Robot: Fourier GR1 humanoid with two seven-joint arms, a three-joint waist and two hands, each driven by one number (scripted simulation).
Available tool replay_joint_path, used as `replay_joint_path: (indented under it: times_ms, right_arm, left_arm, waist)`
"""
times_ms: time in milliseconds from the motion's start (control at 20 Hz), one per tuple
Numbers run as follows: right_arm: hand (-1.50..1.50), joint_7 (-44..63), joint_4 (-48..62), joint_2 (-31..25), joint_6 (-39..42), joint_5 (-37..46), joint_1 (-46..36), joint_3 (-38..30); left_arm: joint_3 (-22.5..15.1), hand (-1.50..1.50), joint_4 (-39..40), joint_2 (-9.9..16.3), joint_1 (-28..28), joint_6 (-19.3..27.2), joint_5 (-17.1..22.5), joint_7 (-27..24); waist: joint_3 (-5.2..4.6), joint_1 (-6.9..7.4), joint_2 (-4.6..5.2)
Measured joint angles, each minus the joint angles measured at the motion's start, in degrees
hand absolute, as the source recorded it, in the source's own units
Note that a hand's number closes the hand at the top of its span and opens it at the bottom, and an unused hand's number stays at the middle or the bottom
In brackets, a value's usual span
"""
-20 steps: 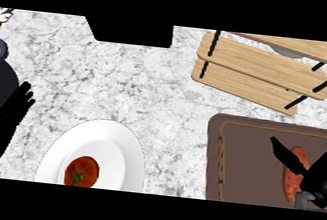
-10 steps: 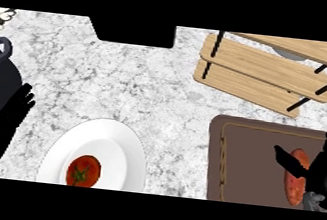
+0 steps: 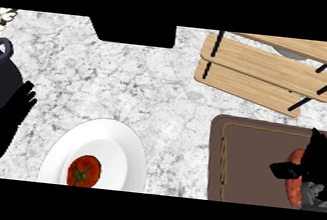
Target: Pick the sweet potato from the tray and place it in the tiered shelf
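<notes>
Since a moment ago, the right hand (image 3: 322, 166) is dropping lower over the sweet potato (image 3: 293, 177), curling around it on the tray (image 3: 250, 164) at the lower right. Nothing is lifted yet. Carrying it to the shelf (image 3: 274, 73) at the upper right is still waiting. The left hand (image 3: 6, 115) is resting open at the left edge.

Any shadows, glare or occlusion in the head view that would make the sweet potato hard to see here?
Head view: lighting is even, no glare on the tray; the right robot hand covers part of the sweet potato, and the frame's right edge crops the tray.
</notes>
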Motion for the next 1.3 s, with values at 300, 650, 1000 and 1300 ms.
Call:
replay_joint_path:
  times_ms: [300,650,1000,1300]
  right_arm:
    - [-1.50,1.5,-3.5,-0.7,6.4,-2.3,0.0,-1.0]
    - [-1.50,0.7,-2.8,-0.6,10.1,-2.6,1.1,-3.5]
    - [-1.50,-1.6,-2.1,0.0,11.5,-0.7,3.6,-5.7]
    - [-1.50,-4.0,0.4,2.4,12.0,2.2,3.7,-7.0]
  left_arm:
    - [0.3,0.00,0.0,-0.7,0.3,0.3,-0.4,-0.1]
    - [0.4,0.00,-0.1,-1.4,0.9,0.1,-1.1,-0.6]
    - [2.0,0.00,-0.5,-0.9,0.0,-1.3,-0.8,0.9]
    - [2.4,0.00,-1.6,-1.6,0.9,-1.9,-1.7,1.1]
  waist:
    - [0.19,-0.33,0.00]
    - [0.29,-0.27,0.08]
    - [0.36,-0.38,0.11]
    - [0.34,-0.22,0.10]
